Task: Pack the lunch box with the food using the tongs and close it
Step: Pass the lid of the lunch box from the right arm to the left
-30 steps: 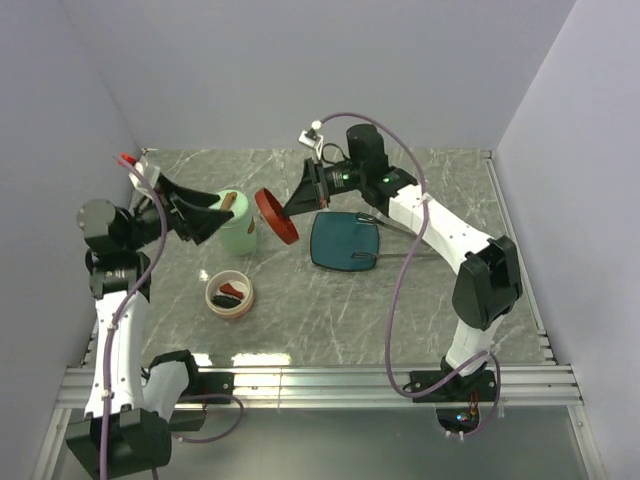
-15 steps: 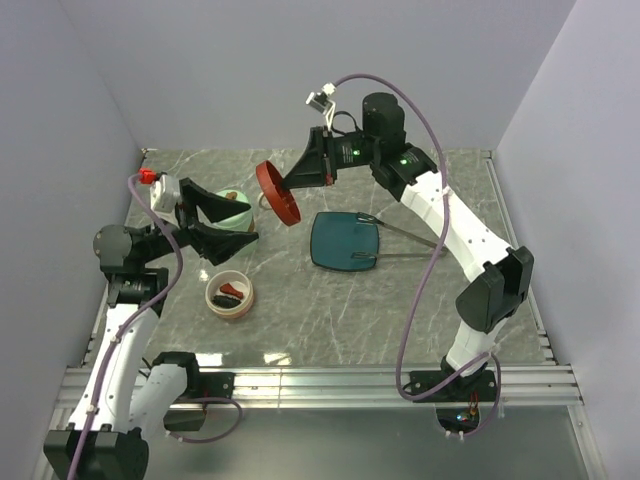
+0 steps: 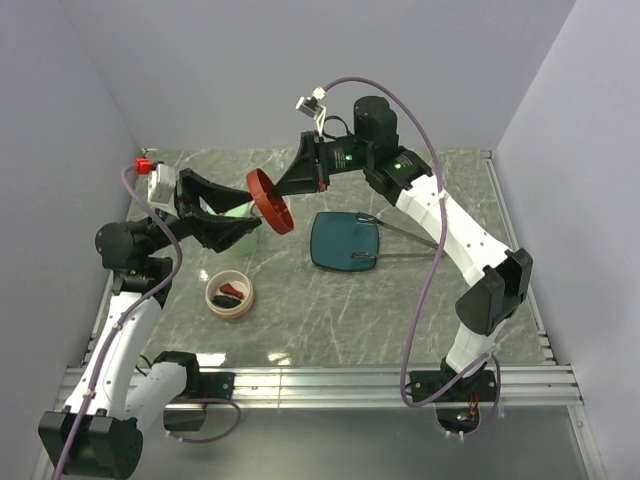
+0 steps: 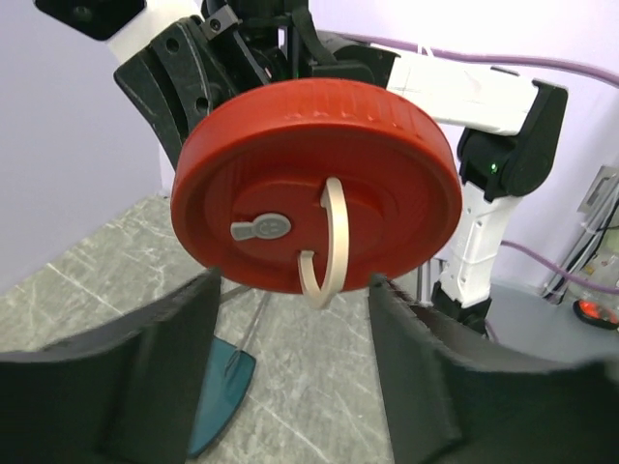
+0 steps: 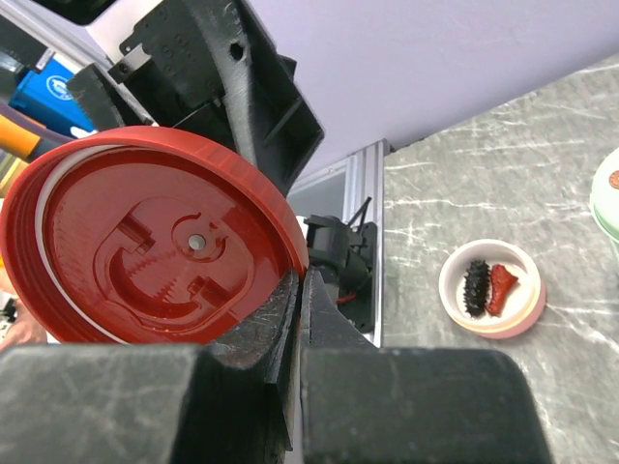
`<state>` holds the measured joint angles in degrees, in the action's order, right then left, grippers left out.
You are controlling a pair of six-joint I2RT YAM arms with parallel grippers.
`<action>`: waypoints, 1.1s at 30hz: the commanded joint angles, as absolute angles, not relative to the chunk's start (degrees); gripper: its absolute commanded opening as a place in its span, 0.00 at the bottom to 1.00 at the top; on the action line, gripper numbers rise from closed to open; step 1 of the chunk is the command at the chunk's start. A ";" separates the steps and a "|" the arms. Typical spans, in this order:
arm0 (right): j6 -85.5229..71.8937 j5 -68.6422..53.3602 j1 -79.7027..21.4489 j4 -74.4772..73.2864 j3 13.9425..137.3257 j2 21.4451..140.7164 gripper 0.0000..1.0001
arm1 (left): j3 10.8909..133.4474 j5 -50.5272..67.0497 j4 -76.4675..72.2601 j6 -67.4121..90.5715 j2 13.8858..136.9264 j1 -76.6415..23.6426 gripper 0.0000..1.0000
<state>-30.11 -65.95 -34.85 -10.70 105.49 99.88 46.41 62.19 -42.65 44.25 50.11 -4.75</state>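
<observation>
The right gripper point(image 5: 300, 300) is pinching the dark-red lid point(image 4: 290, 184) by its rim, jaws closed tight on the edge, and is holding it on edge in the air well above the table point(image 3: 330, 310). The lid's top, with its cream ring handle point(image 4: 329, 242), is facing the left gripper point(image 4: 293, 290), which is standing partly open just in front of it, one finger to each side, gripping nothing. This arrangement is judged to be a handover being set up, the lid being presented face-on so the left fingers can close across it. The cream bowl point(image 3: 210, 293) is sitting uncovered below on the left, carrying a red and a dark food piece point(image 5: 488, 285). The mint-green pot point(image 5: 608, 208) is standing open behind the left gripper. The tongs point(image 3: 405, 232) are lying unused beside the teal plate point(image 3: 345, 242).
</observation>
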 commanded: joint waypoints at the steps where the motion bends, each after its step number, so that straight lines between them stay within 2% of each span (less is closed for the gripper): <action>1: -33.04 -65.83 -35.68 -5.81 106.62 97.29 0.00 | 49.39 61.52 -45.34 44.46 50.53 -5.27 0.63; 5: -34.36 -65.74 -36.38 -3.26 105.38 97.64 0.00 | 50.44 61.08 -43.26 43.95 50.98 -5.71 0.49; 10: -37.09 -65.13 -36.56 -0.09 104.41 97.65 0.00 | 51.33 60.91 -40.96 42.63 51.42 -6.15 0.38; 13: -37.18 -64.25 -36.74 -0.09 104.15 97.82 0.00 | 51.85 60.91 -40.17 42.63 51.59 -6.24 0.28; 17: -37.88 -64.16 -36.65 -0.09 103.54 98.17 0.00 | 52.91 60.38 -37.10 41.31 51.68 -6.33 0.01; 20: -37.00 -64.07 -36.21 -1.58 103.80 98.70 0.22 | 53.70 60.64 -34.11 40.08 51.68 -6.33 0.01; 21: -36.57 -63.99 -35.86 -2.28 103.62 98.88 0.41 | 54.22 60.47 -31.75 36.68 51.42 -6.33 0.01; 24: -36.48 -63.90 -32.71 -4.30 102.14 98.79 0.60 | 59.48 58.20 -15.86 23.54 51.15 -6.24 0.01; 28: -33.41 -62.85 -26.73 -10.78 100.20 97.21 0.66 | 65.20 52.92 8.27 9.61 52.73 -6.24 0.01; 33: -23.49 -59.68 -21.37 -21.17 100.37 95.45 0.68 | 70.92 44.58 26.78 -4.64 57.20 -6.15 0.01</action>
